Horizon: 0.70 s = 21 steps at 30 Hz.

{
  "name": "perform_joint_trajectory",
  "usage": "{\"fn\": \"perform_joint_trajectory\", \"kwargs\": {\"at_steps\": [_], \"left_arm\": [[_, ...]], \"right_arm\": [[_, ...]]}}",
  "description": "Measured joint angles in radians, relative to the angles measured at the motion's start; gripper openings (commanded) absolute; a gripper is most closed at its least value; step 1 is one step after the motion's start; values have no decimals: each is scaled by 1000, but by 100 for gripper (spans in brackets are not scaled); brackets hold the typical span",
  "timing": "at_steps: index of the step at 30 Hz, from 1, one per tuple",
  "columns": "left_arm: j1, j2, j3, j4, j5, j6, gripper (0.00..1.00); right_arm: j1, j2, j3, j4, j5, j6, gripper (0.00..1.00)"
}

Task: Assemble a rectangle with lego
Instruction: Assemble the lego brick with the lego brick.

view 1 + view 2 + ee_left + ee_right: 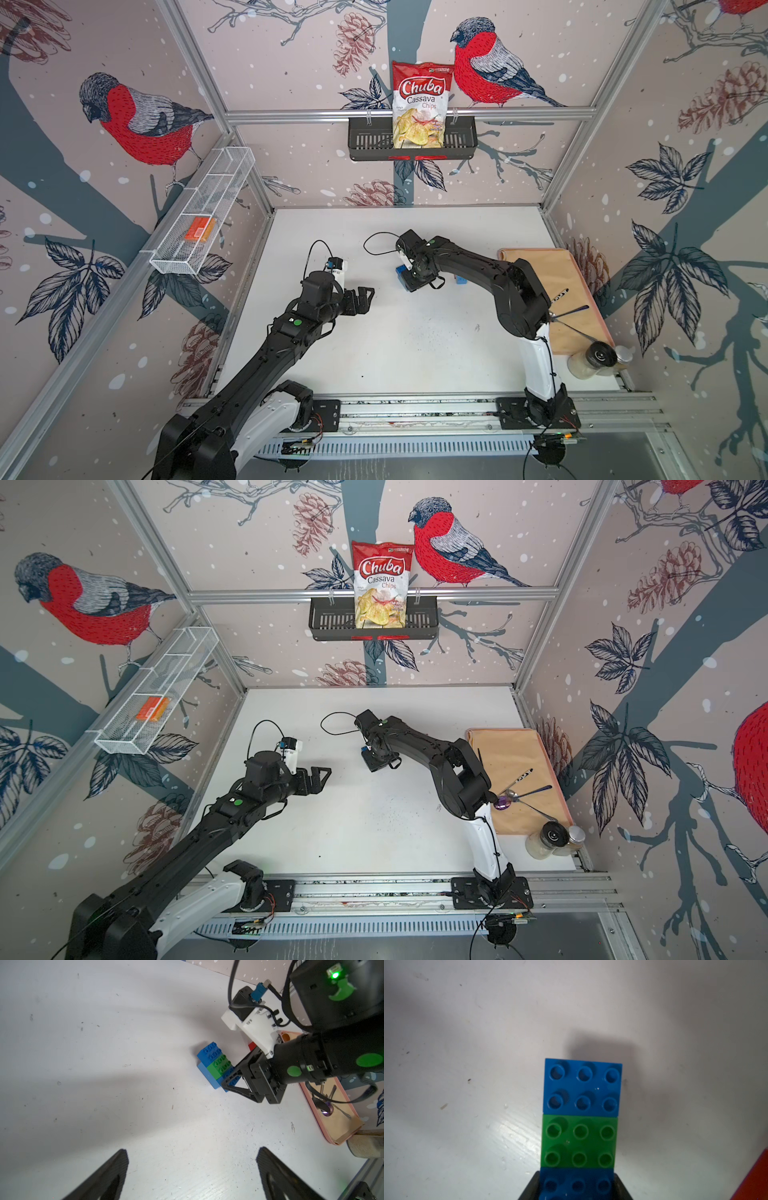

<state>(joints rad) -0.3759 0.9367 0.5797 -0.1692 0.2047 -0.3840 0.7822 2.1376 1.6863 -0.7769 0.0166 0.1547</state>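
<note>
Lego row (581, 1118): you had three studded bricks joined end to end on the white table (467, 1043), seated on a lighter blue layer (204, 1072).
Order outward from the tool: dark blue brick (577, 1178) nearest, green brick (580, 1144) in the middle, blue brick (582, 1087) farthest.
Right gripper (577, 1186): your jaws were clamped on the dark blue brick, one finger against each side.
Red brick (753, 1180): it lay just beside that gripper, apart from the row.
Left gripper (193, 1150): your jaws stood wide apart, holding nothing, well short of the row.
</note>
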Motion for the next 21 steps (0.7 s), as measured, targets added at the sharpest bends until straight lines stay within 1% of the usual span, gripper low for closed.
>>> {"fn": "perform_joint_trajectory", "kwargs": {"at_steps": [2,4,12,16,21], "left_arm": [[0,-3,0,0,-6,0,96],[0,-5,0,0,-25,0,96],[0,-3,0,-1,-34,0,96],[0,-3,0,-2,-49,1,96],[0,-5,0,-2,-52,9,96]], "right_arm": [[9,-13,-19,10,-2,40,37],[17,-24,-31,14,3,112,37],[76,-40,-59,26,124,428,37],[95,-30,-46,40,175,534,38],[101,-3,-17,44,214,610,46]]}}
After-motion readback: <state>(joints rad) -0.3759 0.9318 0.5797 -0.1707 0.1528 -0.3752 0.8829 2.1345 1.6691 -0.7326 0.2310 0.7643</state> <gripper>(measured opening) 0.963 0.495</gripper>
